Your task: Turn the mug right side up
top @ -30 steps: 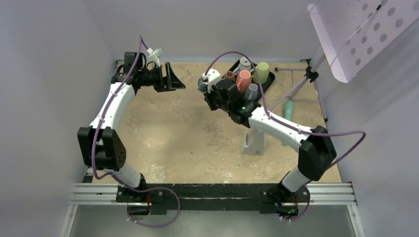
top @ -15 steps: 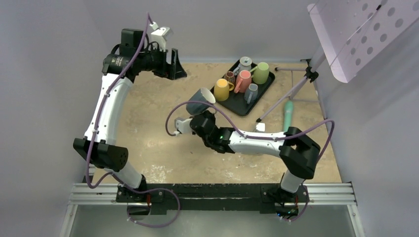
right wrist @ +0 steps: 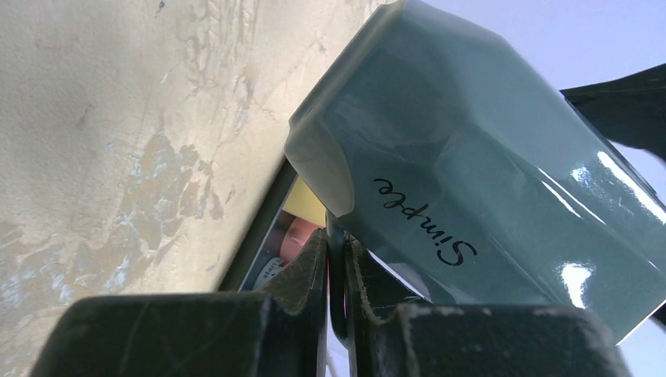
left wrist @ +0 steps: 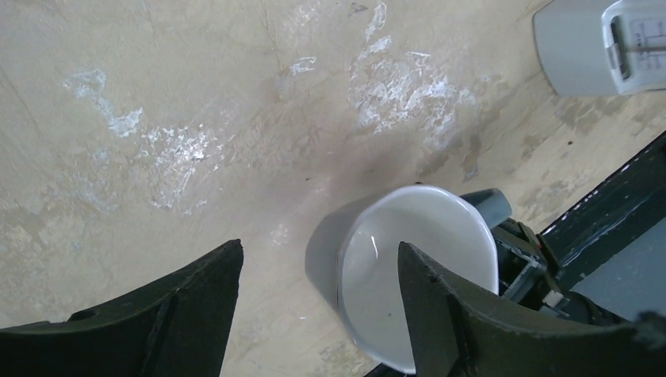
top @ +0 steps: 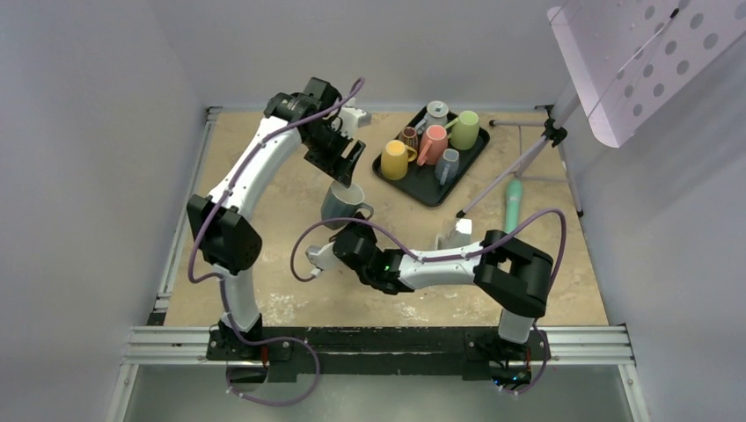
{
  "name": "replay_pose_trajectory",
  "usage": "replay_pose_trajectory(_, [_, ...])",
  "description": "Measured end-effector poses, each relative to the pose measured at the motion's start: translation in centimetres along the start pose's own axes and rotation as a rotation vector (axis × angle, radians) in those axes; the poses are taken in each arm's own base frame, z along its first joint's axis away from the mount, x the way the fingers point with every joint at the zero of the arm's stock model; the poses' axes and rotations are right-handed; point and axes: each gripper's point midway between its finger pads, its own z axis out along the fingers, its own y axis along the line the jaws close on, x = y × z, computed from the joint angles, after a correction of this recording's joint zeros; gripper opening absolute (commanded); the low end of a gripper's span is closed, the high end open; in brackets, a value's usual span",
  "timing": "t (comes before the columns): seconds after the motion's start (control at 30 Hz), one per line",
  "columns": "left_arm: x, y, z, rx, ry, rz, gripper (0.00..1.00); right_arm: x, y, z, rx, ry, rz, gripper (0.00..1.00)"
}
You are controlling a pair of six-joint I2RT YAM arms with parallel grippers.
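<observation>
Mug [top: 343, 204] upright mid-table, right fingers [right wrist: 302, 279] gripping it

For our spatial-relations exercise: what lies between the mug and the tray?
Nothing but bare table separates the mug from the tray, as the top view shows.

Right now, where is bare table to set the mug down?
Bare tabletop left of the mug, up to the left arm; also the far-left corner. Crowded on the right: tray of cups, tripod, white block.
</observation>
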Motion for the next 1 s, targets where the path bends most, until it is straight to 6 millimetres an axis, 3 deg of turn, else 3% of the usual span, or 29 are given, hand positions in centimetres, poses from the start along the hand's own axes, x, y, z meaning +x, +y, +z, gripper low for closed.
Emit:
replay_pose_trajectory(0.13, [0.6,0.3,1.0,-0.006,0.088,0.030,0.65,-0.3,-0.5,-0.1,0.023,-0.008,-0.006,0.00])
replay_pose_trajectory(0.37, [3.2,0.0,0.3,-0.006,0.181,0.097,0.52,-0.3,-0.7,-0.1,0.034,0.001,-0.016,0.00])
replay_pose_trajectory(0.4, [3.6,-0.2,0.3,-0.005,0.189,0.112,0.45,-0.3,-0.6,0.0,0.032,0.002,-0.020,0.00])
replay_pose_trajectory(0.5, [4.9,-0.7,0.7,0.006,0.218,0.147,0.07,-0.8,-0.1,0.1,0.021,-0.010,-0.038,0.00])
replay_pose_trajectory(0.53, [5.1,-0.5,0.9,-0.010,0.227,0.158,0.00,-0.9,0.1,0.0,0.014,-0.009,-0.048,0.00])
replay_pose_trajectory(0.73, [4.7,0.4,2.1,-0.056,0.193,0.169,0.00,-1.2,0.3,-0.2,0.008,-0.012,-0.094,0.00])
replay_pose_trajectory(0.83, [4.9,0.6,2.4,-0.065,0.168,0.168,0.00,-1.1,0.9,0.1,-0.001,0.003,-0.103,0.36])
replay_pose_trajectory(0.9, [5.0,1.2,2.9,-0.078,0.153,0.169,0.00,-0.9,1.3,0.3,0.004,0.031,-0.069,0.46])
replay_pose_trajectory(1.0, [5.3,2.4,3.8,-0.090,0.141,0.137,0.00,-0.3,1.5,0.8,0.019,0.072,-0.029,0.52])
